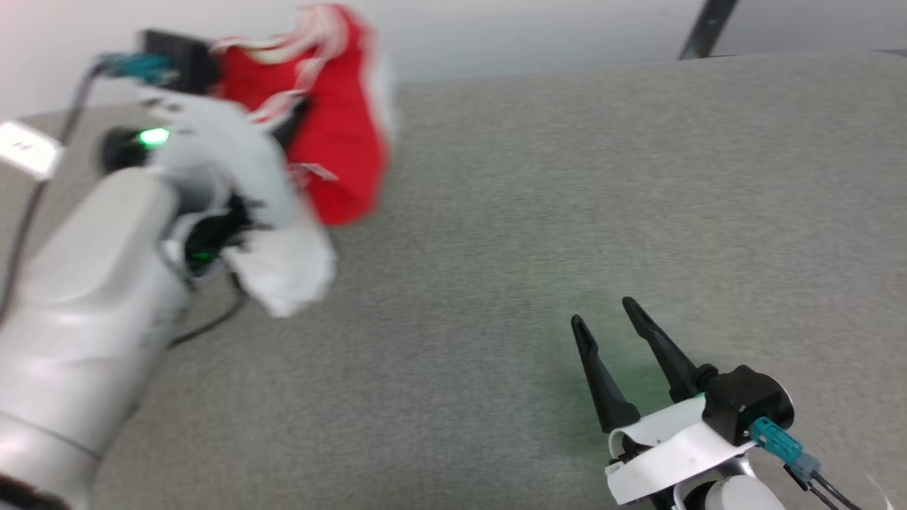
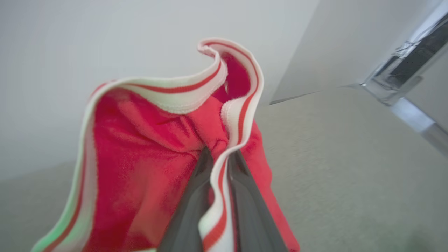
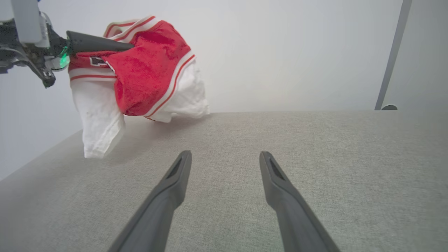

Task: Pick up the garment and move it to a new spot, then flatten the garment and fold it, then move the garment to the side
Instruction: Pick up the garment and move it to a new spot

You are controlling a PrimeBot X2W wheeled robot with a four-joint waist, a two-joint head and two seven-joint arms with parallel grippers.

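The garment [image 1: 340, 127], red with white sleeves and striped trim, hangs bunched above the far left of the grey table [image 1: 567, 198]. My left gripper [image 2: 221, 154] is shut on its striped trim, which runs between the two dark fingers. From the right wrist the garment [image 3: 150, 66] dangles from the left gripper [image 3: 129, 44], one white sleeve [image 3: 98, 122] hanging low over the table; I cannot tell whether it touches. My right gripper [image 1: 604, 313] stands open near the table's front right, nothing between its fingers [image 3: 225, 154].
The table top [image 3: 315, 147] is grey fabric and ends at a white wall behind. A dark slanted post [image 1: 708, 28] stands at the back right. A cable and a small white tag [image 1: 25, 149] lie at the far left.
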